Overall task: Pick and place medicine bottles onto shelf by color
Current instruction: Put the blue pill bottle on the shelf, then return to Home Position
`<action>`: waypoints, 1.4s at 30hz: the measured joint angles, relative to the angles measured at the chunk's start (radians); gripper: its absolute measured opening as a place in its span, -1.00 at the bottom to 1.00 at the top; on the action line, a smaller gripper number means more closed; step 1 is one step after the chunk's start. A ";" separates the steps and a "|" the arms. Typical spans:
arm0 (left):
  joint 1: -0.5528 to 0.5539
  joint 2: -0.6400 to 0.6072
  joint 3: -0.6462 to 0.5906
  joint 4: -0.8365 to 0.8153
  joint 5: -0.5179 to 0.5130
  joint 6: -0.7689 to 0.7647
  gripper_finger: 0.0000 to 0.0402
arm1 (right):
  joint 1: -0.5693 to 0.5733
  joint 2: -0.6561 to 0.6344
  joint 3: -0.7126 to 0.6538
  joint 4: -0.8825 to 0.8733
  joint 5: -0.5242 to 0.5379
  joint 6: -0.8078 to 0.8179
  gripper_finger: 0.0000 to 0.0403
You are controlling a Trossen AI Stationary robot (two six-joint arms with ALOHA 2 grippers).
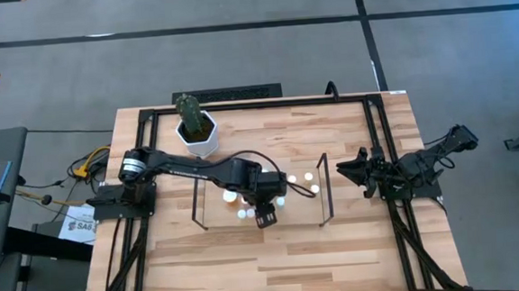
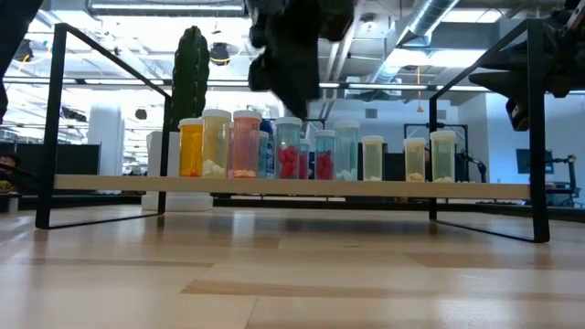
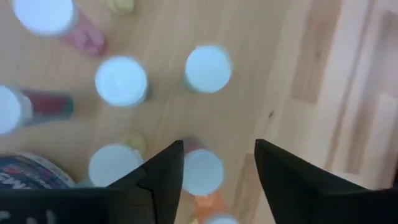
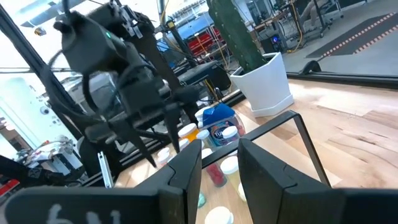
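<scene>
The medicine bottles point(image 2: 315, 151) are probably light, rigid, smooth-sided and easily tipped; grip one by the cylindrical body just below its cap. They are small clear vials with white caps (contents orange, yellow, pink, red), standing upright on the shelf point(image 2: 274, 185). The left gripper point(image 3: 217, 165) hangs above them, fingers parted, holding nothing; the right gripper point(image 4: 219, 165) waits beside the shelf, nearly closed and empty.

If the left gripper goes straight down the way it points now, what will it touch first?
Probably a white-capped bottle. The left gripper hangs over the shelf, pointing down, its fingers apart; that cap lies against the inner edge of one finger, the rest of the gap showing bare wood. Depth is unclear, so it might slip past.
</scene>
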 joint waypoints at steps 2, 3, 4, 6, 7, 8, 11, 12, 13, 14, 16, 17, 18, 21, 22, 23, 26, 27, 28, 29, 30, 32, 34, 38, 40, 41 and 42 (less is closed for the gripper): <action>0.000 -0.001 0.037 -0.023 -0.001 0.000 -0.06 | 0.000 0.000 0.000 0.000 0.000 0.000 -0.36; 0.000 -0.001 0.055 -0.040 -0.004 0.002 -0.04 | 0.000 0.000 0.000 0.000 0.000 0.000 -0.36; -0.001 -0.001 0.079 -0.058 -0.008 0.009 -0.03 | 0.000 0.000 0.000 0.000 0.000 0.000 -0.36; -0.005 -0.002 0.125 -0.086 -0.015 0.025 -0.03 | 0.000 0.000 0.000 0.000 0.000 0.000 -0.36; -0.006 -0.002 0.152 -0.109 -0.025 0.027 -0.03 | 0.000 0.000 0.000 0.000 0.000 0.000 -0.36; -0.010 -0.002 0.183 -0.140 -0.041 0.028 -0.03 | 0.000 0.000 0.000 0.000 0.000 0.000 -0.36; -0.022 -0.004 0.288 -0.226 -0.098 0.043 -0.03 | 0.000 0.000 0.000 0.000 0.000 0.000 -0.36; -0.028 -0.015 0.312 -0.247 -0.128 0.056 -0.02 | 0.000 0.000 0.000 0.000 0.000 0.000 -0.36; -0.036 -0.032 0.324 -0.256 -0.165 0.065 -0.02 | 0.000 0.000 0.000 0.000 0.000 0.000 -0.36; -0.044 -0.058 0.325 -0.251 -0.209 0.073 -0.02 | 0.000 0.000 0.000 0.000 0.000 0.000 -0.36; -0.066 -0.109 0.324 -0.243 -0.299 0.075 -0.02 | 0.000 0.000 0.000 0.000 0.000 0.000 -0.36; -0.078 -0.139 0.314 -0.236 -0.344 0.069 -0.02 | 0.000 0.000 0.000 0.000 0.000 0.000 -0.36; -0.090 -0.167 0.302 -0.241 -0.388 0.063 -0.02 | 0.000 0.000 0.000 0.000 0.000 0.000 -0.36; -0.127 -0.254 0.255 -0.283 -0.537 0.041 -0.02 | 0.000 0.000 0.000 0.000 0.000 0.000 -0.36; -0.135 -0.288 0.233 -0.295 -0.580 0.033 -0.02 | 0.000 0.000 0.000 0.000 0.000 0.000 -0.36; -0.142 -0.325 0.207 -0.302 -0.617 0.026 -0.02 | 0.000 0.000 0.000 0.000 0.000 0.000 -0.36; -0.156 -0.447 0.104 -0.298 -0.666 0.029 -0.02 | 0.000 0.000 0.000 0.000 0.000 0.000 -0.36; -0.157 -0.490 0.061 -0.291 -0.672 0.039 -0.02 | 0.000 0.000 0.000 0.000 0.000 0.000 -0.36; -0.157 -0.533 0.013 -0.280 -0.674 0.049 -0.02 | 0.000 0.000 0.000 0.000 0.000 0.000 -0.36; -0.157 -0.579 -0.042 -0.271 -0.673 0.054 -0.02 | 0.000 0.000 0.000 0.000 0.000 0.000 -0.36; -0.156 -0.626 -0.099 -0.256 -0.668 0.058 -0.02 | 0.000 0.000 0.000 0.000 0.000 0.000 -0.36; -0.151 -0.733 -0.216 -0.214 -0.662 0.069 -0.02 | 0.000 0.000 0.000 0.000 0.000 0.000 -0.36; -0.148 -0.849 -0.334 -0.166 -0.649 0.076 -0.02 | 0.000 0.000 0.000 0.000 0.000 0.000 -0.36; -0.148 -1.076 -0.557 -0.038 -0.631 0.094 -0.02 | 0.000 0.000 0.000 0.000 0.000 0.000 -0.36; -0.148 -1.175 -0.656 0.036 -0.624 0.107 -0.02 | 0.000 0.000 0.000 0.000 0.000 0.000 -0.36; -0.148 -1.225 -0.704 0.070 -0.620 0.113 -0.02 | 0.000 0.000 0.000 0.000 0.000 0.000 -0.36; -0.148 -1.267 -0.751 0.102 -0.622 0.119 -0.02 | 0.000 0.000 0.000 0.000 0.000 0.000 -0.36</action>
